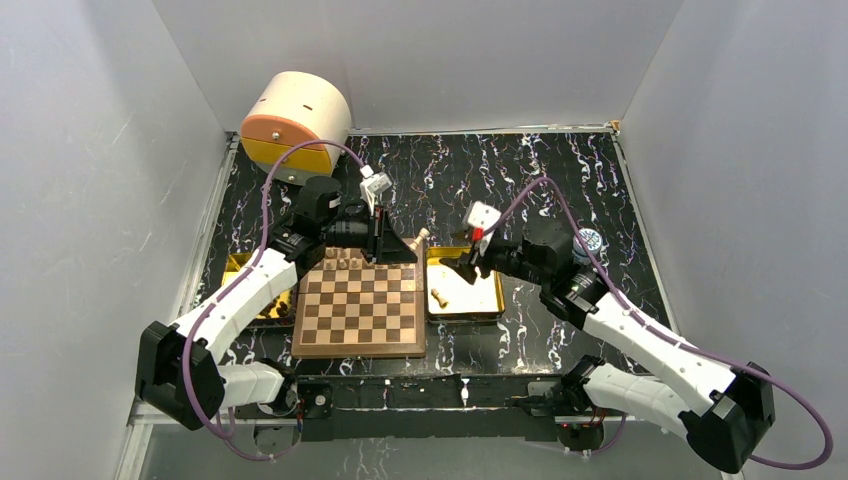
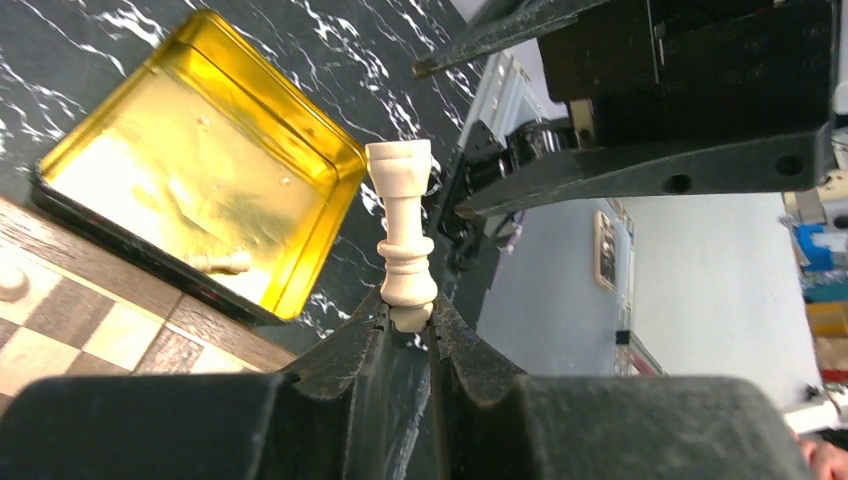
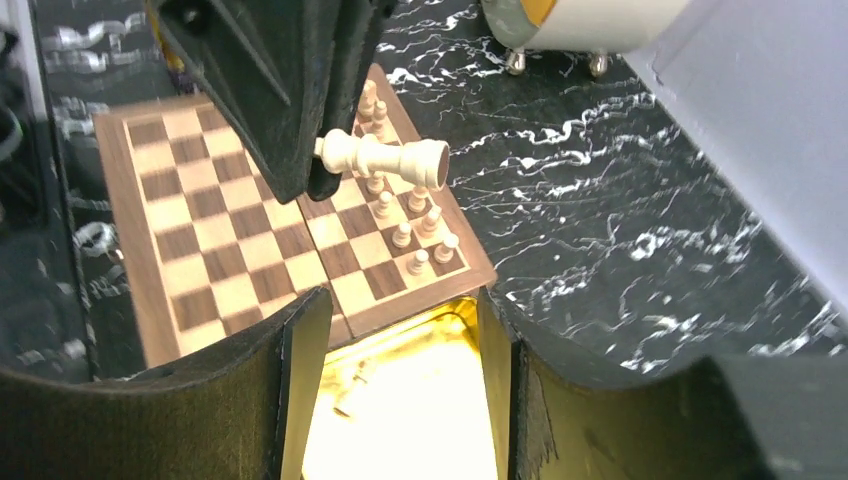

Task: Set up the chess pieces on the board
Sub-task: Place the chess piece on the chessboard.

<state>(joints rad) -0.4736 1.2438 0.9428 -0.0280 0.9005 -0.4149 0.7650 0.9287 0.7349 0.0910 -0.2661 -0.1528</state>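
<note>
The board (image 1: 360,312) lies between my arms, with several chess pieces (image 1: 342,264) standing along its far edge; they also show in the right wrist view (image 3: 405,222). My left gripper (image 1: 408,246) hovers over the board's far right corner, shut on the head of one tan chess piece (image 2: 403,235), which sticks straight out past the fingertips (image 2: 372,318). The right wrist view shows that held piece (image 3: 385,155) lying level above the board (image 3: 220,240). My right gripper (image 3: 400,345) is open and holds nothing, above the right gold tray (image 3: 400,430).
The right gold tray (image 1: 488,297) holds one loose piece (image 1: 440,297). Another gold tray (image 1: 240,265) sits left of the board, partly under my left arm. A cream and orange drum (image 1: 295,125) stands at the back left corner. Grey walls close in the table.
</note>
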